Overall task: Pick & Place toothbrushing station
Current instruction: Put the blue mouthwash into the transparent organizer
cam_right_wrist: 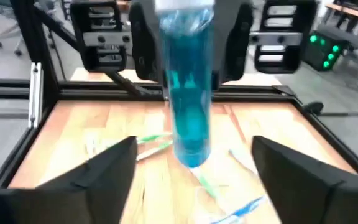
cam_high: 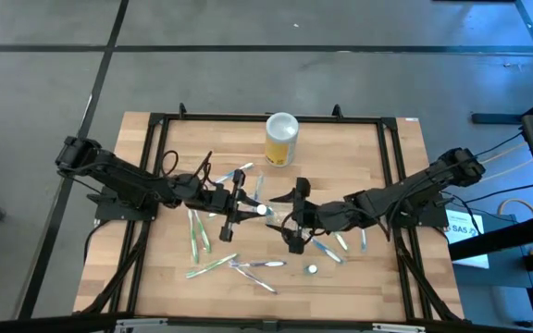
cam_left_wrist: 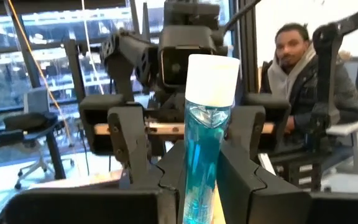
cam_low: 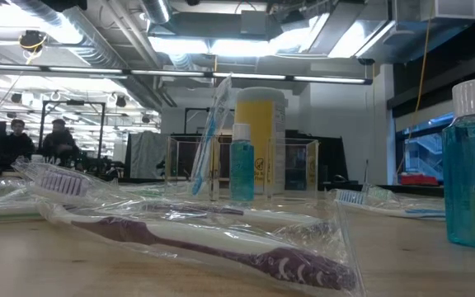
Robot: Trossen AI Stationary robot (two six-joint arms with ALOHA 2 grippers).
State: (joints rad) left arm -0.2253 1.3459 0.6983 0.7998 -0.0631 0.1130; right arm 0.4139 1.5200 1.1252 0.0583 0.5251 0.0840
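Note:
A small blue mouthwash bottle with a white cap point(cam_left_wrist: 205, 130) stands upright between the fingers of my left gripper point(cam_left_wrist: 207, 186), which is shut on it at mid table point(cam_high: 241, 205). From above only its cap point(cam_high: 262, 210) shows. My right gripper point(cam_high: 291, 219) is open and empty. It faces the bottle from the table's right, its fingers point(cam_right_wrist: 114, 168) spread a little short of it. In the low view another blue bottle point(cam_low: 242, 161) shows inside the outline of the clear toothbrushing station point(cam_low: 297, 169). A wrapped toothbrush point(cam_low: 209, 132) stands leaning in the station. My left gripper pinches the bottle's upper body point(cam_left_wrist: 199, 186) between its two fingers. It comes level from the table's left, and the fingers lie across the bottle. The bottle stands upright, cap up. Its bottom point(cam_right_wrist: 191, 158) rests on nothing.
A yellow canister with a white lid point(cam_high: 282, 139) stands at the far middle. Several wrapped toothbrushes point(cam_high: 213, 266) lie on the near half of the wooden table. A third blue bottle point(cam_high: 311, 269) stands near the front. A seated person point(cam_left_wrist: 303, 74) is beyond the table.

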